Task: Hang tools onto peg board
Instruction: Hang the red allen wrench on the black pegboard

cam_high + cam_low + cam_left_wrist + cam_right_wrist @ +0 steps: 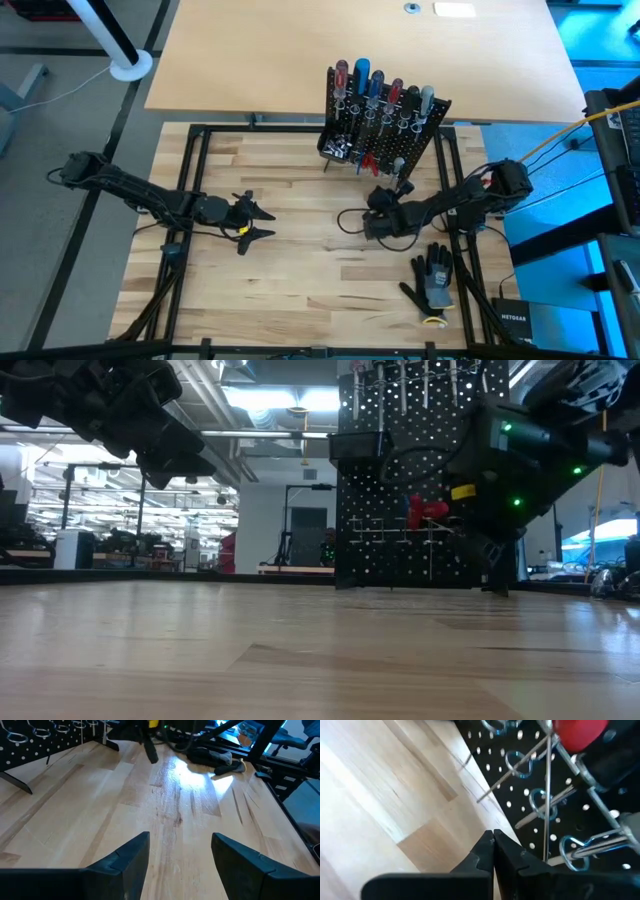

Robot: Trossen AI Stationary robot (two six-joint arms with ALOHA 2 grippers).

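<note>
The right gripper (pixel 493 840), pinched shut and empty, sits near the peg board (pixel 405 150); the left gripper (pixel 262 222) waits open, empty. The screwdrivers (pixel 380 85) look light and rigid with slippery shafts, best grasped at the handles

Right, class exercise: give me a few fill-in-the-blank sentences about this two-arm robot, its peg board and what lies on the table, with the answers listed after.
1. The right gripper, close to the peg board, has its fingers ____.
2. The left gripper hovers over bare wood with its fingers ____.
3. The work glove lies on the table on the robot's ____ side.
4. In the high view, the tools stand in the ring holders with their handles pointing ____.

Missing words: shut; open; right; up
</note>
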